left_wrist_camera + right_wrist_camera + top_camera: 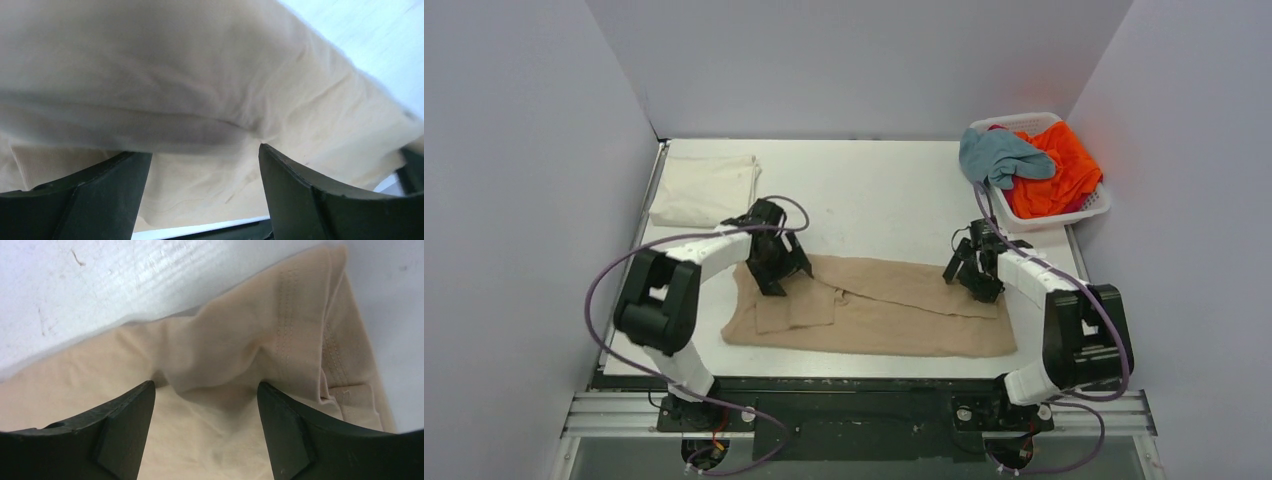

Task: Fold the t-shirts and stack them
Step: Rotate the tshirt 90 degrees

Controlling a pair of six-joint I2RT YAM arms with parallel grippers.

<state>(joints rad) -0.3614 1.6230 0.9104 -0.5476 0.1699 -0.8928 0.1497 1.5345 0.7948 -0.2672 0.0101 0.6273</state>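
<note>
White table (874, 190) between grey walls. Noted: left fingers (100, 195) and right fingers (115, 430) were held wide apart, nothing clamped, with tan t-shirt (894, 315) bunched between each pair. It was laid part-folded along the near edge. Cloth was judged light, limp, easily shifted; best pinched at its far edge. At far left, cream t-shirt (704, 190) was seen folded.

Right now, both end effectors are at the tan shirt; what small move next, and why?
Probably close both: the left end effector and right end effector stand open, each with a raised ridge of the tan shirt in its gap, unpinched.
</note>
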